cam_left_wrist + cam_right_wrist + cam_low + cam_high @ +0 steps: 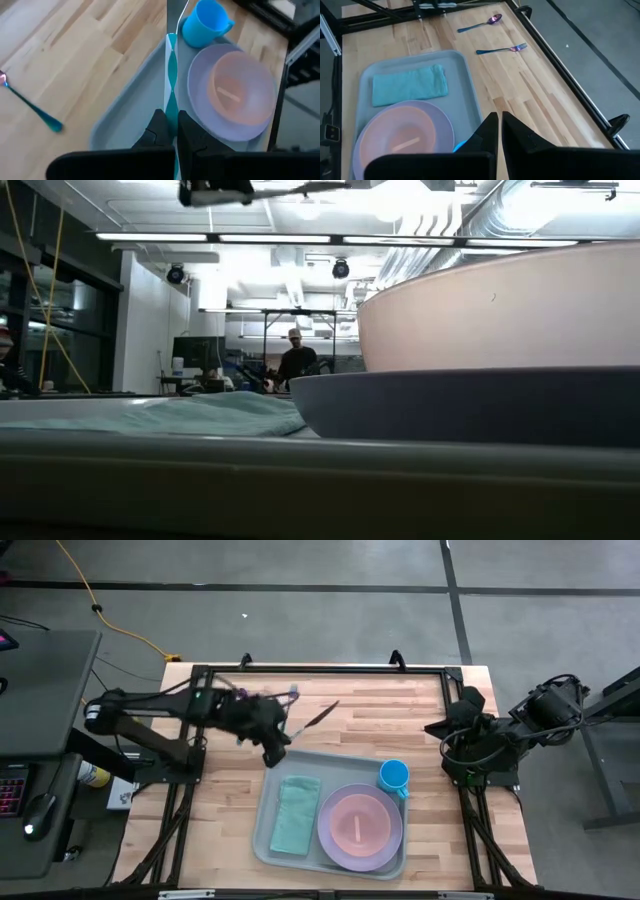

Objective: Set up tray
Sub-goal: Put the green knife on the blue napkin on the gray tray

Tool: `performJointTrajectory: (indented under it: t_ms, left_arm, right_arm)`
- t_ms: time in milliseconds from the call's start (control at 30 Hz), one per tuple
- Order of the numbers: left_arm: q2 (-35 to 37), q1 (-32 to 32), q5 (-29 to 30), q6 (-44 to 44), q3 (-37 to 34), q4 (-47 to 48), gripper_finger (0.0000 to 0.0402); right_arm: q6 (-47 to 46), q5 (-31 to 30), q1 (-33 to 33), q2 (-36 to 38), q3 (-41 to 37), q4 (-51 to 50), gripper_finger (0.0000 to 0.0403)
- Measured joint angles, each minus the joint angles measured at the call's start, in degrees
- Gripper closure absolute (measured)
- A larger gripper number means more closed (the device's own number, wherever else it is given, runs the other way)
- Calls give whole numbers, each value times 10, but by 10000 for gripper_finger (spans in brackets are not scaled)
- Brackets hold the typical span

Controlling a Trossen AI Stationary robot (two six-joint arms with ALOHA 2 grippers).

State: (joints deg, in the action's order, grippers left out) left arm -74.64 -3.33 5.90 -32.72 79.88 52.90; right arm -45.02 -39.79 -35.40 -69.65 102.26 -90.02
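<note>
The pale grey-green tray (pixel 262 843) lies at the table's near middle. On it are a folded teal napkin (pixel 296 813), a purple plate (pixel 392 840) with a pink dish (pixel 355 823) on it, and a blue cup (pixel 394 776) in its far right corner. My left gripper (pixel 272 750) is raised above the tray's far left corner, shut on a thin teal-and-silver knife (pixel 171 70) seen edge-on. My right gripper (pixel 435 728) is shut and empty at the table's right edge. My left gripper pinches one end of the knife (pixel 171 116) between its two fingers. The knife runs on straight ahead of the fingertips, along them, toward the table's far side. It is lifted clear, well above the tray (pixel 125 112), and roughly level in the low view (pixel 300 191).
A fork (pixel 502 49) and a spoon (pixel 480 23) with teal handles lie on the bare wood beyond the tray's far left corner. One of them shows in the left wrist view (pixel 31 106). A black frame rail (pixel 320 668) runs along the table's far edge.
</note>
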Motion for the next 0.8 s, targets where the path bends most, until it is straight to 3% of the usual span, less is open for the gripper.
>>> performJointTrajectory:
  t_ms: [467, 800]
  left_arm:
    - [-34, -210, 226, -361, 0, 100, 377]
    - [-102, -276, 247, -526, 0, 132, 377]
  right_arm:
    - [5, -4, 0, 0, 0, 0, 403]
    - [-12, -5, 0, 0, 0, 0, 403]
